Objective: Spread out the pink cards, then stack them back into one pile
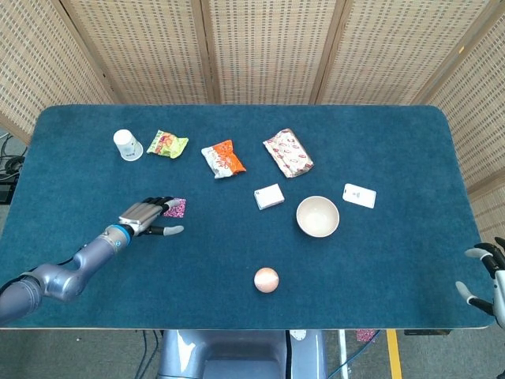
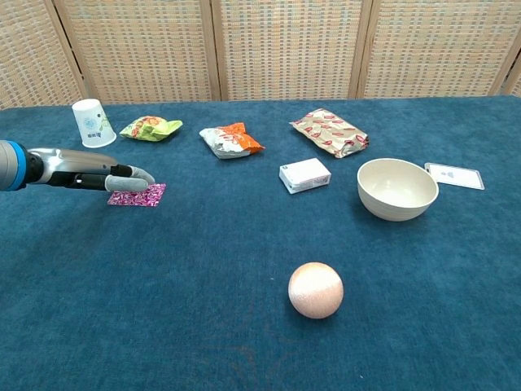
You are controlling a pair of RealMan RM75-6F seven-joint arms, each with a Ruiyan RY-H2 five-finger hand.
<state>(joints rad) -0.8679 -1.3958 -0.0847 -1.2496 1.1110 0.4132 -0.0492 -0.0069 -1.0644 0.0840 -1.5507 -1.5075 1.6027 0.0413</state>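
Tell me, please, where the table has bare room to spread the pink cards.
Bare cloth lies in front of the pink cards, between the left hand and the ball. The far row, from cup through the snack packets to the bowl, is crowded.
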